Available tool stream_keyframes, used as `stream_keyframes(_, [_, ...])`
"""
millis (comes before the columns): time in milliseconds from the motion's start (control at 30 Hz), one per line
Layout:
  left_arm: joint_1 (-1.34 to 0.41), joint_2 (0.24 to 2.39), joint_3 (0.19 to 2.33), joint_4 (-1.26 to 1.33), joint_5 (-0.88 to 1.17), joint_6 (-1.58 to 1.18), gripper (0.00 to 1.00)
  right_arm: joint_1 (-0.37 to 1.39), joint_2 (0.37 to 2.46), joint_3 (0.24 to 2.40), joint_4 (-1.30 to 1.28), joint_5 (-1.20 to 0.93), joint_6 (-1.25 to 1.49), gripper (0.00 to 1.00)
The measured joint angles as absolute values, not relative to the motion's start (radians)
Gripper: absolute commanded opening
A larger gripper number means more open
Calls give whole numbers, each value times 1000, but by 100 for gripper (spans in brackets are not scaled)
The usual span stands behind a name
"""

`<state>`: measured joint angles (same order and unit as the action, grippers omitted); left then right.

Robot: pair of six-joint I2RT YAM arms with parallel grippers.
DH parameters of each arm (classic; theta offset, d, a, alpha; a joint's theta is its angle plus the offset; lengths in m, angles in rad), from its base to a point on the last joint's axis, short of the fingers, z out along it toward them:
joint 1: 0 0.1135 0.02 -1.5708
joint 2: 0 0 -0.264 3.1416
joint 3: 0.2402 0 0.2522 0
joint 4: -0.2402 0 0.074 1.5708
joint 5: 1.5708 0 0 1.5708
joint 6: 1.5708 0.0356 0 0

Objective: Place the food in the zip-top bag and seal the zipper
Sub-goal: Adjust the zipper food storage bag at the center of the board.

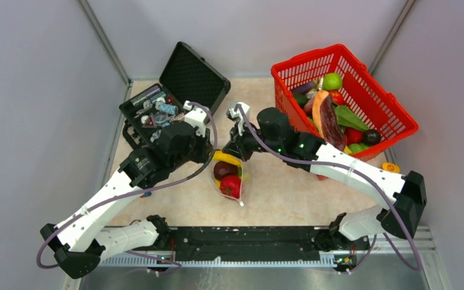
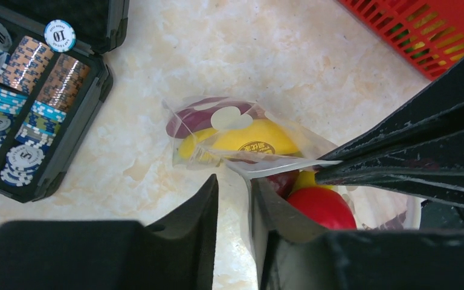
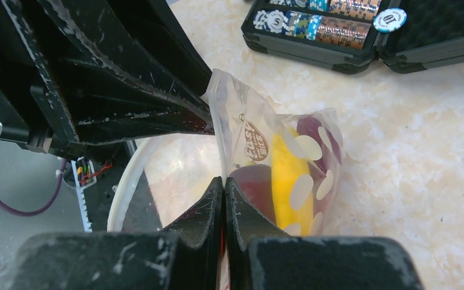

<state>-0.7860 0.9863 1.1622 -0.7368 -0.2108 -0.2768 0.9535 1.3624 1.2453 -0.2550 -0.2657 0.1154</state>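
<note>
We judge the step in hand to be the closing of the zip-top bag (image 1: 232,181). It lies on the counter (image 1: 290,193) between the two arms, already loaded, with both pincers at its mouth.

The right pincer (image 3: 224,184) is pressed together on the mouth edge, and the film rises straight out from between its fingers. The left pincer (image 2: 234,182) is spread. Bare counter shows through its gap, and the bag's film lies against the inner face of one finger without being gripped.

The zipper (image 2: 278,164) runs as a whitish strip from just ahead of the left pincer to the right pincer's tip. We cannot tell whether any of it is pressed shut.

As we see it, the next move calls for the left pincer to close on the strip near the held end, then run along it once the right lets go.

The bag holds a yellow piece (image 2: 248,142), a maroon one (image 2: 187,118) and a round red one (image 2: 321,206). The red mesh basket (image 1: 374,84) still carries more toy food, green, red and dark. The black case (image 1: 193,75) stands open with poker chips (image 2: 12,121) in rows.
</note>
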Motion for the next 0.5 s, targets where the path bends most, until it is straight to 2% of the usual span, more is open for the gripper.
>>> stream_keyframes(233, [-787,985,1163,-735,-224,-295,1,953,1373,1245,-251,-276,120,0])
stream_keyframes(433, [-787,966,1156,-727,-232,-323,0,953,1376,1245,-239,-283,133,0])
stream_keyframes(467, [-787,960,1151,-723,-236,-328,0,953,1376,1245,-233,-286,134,4])
stream_keyframes(500, [-787,953,1147,-720,-241,-334,0,953,1376,1245,-227,-287,135,15])
